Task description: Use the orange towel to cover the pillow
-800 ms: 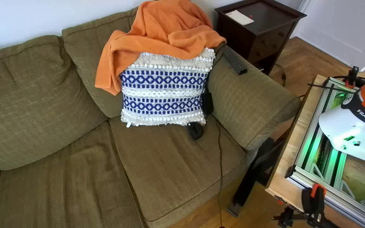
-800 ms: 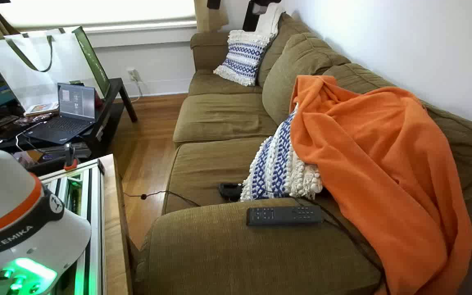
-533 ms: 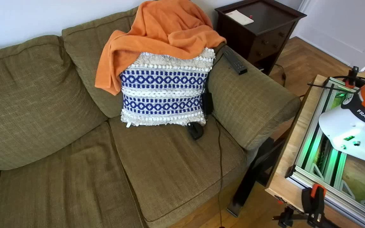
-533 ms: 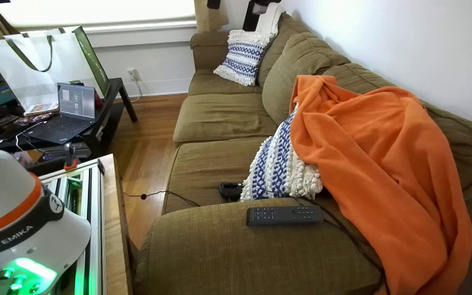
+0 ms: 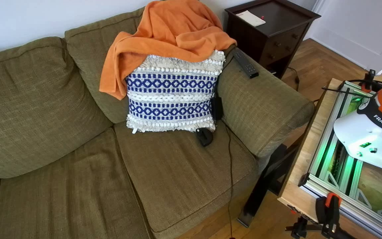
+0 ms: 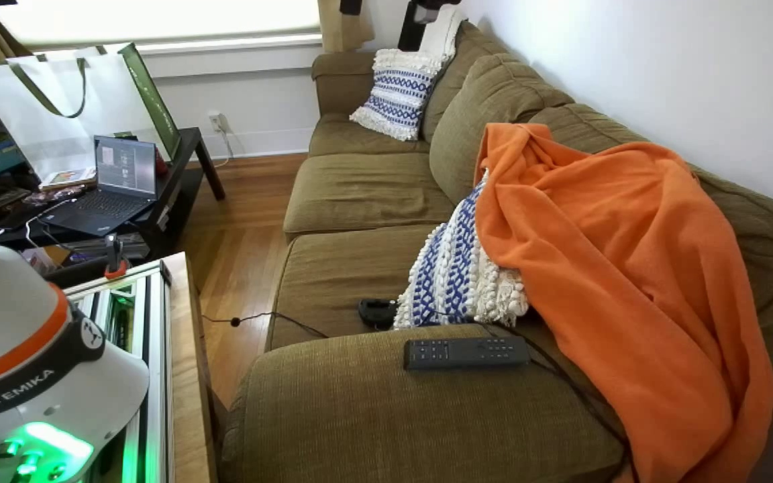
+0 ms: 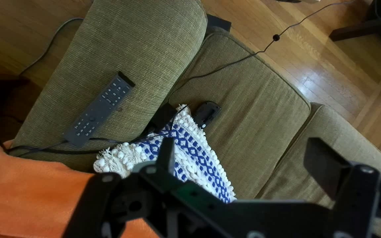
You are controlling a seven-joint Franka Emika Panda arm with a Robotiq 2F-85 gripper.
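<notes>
"Where's the orange towel (image 5: 181, 26)?"

"Draped over the top of the pillow (image 5: 172, 98). In an exterior view a loose flap hangs past the pillow's edge, on the side away from the sofa arm (image 5: 267, 103), while most of the cloth lies heaped behind it."

"How does it look?"

"Plain bright orange and soft, in broad rounded folds, with a thick roll lying along the pillow's upper edge."

"And the pillow itself?"

"Tilted back, its front largely bare: two navy blue bands of diamonds, rows of white bobbles, shaggy cream strips at top and bottom. The towel overlaps mainly the upper strip."

"And the gripper (image 7: 245, 155)?"

"In the wrist view its fingers (image 7: 166, 154) stand spread wide apart, one seen against the pillow, the other against the sofa seat (image 7: 263, 109) beyond it. How high it hangs, I can't tell."

"What sits near the pillow?"

"A dark remote (image 5: 245, 64) on the sofa arm beside it, and a small black device (image 5: 205, 136) at its lower corner."
</notes>
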